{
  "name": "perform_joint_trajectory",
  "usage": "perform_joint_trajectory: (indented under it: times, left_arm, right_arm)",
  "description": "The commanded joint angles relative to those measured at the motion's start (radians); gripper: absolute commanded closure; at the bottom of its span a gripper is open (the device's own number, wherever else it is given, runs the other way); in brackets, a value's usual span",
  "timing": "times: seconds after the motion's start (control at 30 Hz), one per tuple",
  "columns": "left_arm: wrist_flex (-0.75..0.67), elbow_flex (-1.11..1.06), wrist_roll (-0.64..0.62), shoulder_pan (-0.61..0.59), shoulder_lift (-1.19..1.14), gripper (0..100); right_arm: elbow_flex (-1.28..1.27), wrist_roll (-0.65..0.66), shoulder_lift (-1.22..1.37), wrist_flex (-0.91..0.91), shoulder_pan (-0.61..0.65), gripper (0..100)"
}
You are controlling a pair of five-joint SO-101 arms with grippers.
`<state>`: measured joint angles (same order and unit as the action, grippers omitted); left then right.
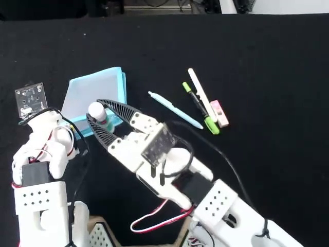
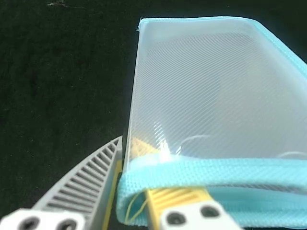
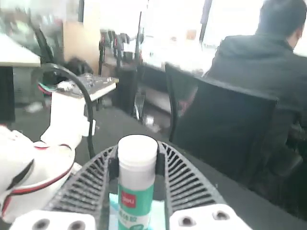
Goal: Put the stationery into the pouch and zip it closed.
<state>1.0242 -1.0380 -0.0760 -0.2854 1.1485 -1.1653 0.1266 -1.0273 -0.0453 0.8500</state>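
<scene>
At the near left of the black table (image 1: 267,56), a corner of the light blue pouch (image 1: 97,90) is pinched between the fingers of the left gripper (image 2: 127,158); one yellow finger (image 2: 168,196) is seen through the mesh. Just beside it, a glue stick (image 3: 136,191) with a white cap is clamped in the right gripper (image 1: 93,109) and held over the pouch's near corner; whether it touches the pouch cannot be told. Farther right, a light blue pen (image 1: 175,109) is laid on the table. Beyond it, well apart from the pouch, a pink eraser (image 1: 219,113), a black-and-green marker (image 1: 200,109) and a white pen (image 1: 200,92) are grouped closely.
</scene>
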Motion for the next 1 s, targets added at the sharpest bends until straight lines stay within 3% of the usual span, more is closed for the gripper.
perform_joint_trajectory:
  times: [0.0, 0.13, 0.23, 0.63, 0.87, 0.97]
  left_arm:
    - [-0.005, 0.016, -0.003, -0.004, -0.002, 97]
    - [0.031, 0.062, -0.002, -0.004, -0.002, 97]
    - [0.106, 0.130, -0.002, -0.002, -0.002, 97]
    - [0.304, 0.326, 0.055, 0.113, -0.012, 97]
    - [0.315, 0.344, 0.054, 0.110, -0.012, 97]
    - [0.315, 0.346, 0.054, 0.110, -0.012, 97]
  right_arm:
    - [-0.159, -0.002, -0.024, -0.384, 0.037, 98.8]
    - [-0.297, -0.002, -0.024, -0.654, 0.031, 98.8]
    - [-0.331, -0.002, -0.021, -0.729, 0.015, 98.8]
    - [-0.337, 0.000, -0.018, -0.733, 0.014, 98.8]
    - [-0.392, 0.000, -0.016, -0.727, 0.014, 98.8]
    - [-0.435, 0.057, -0.016, -0.730, 0.014, 98.8]
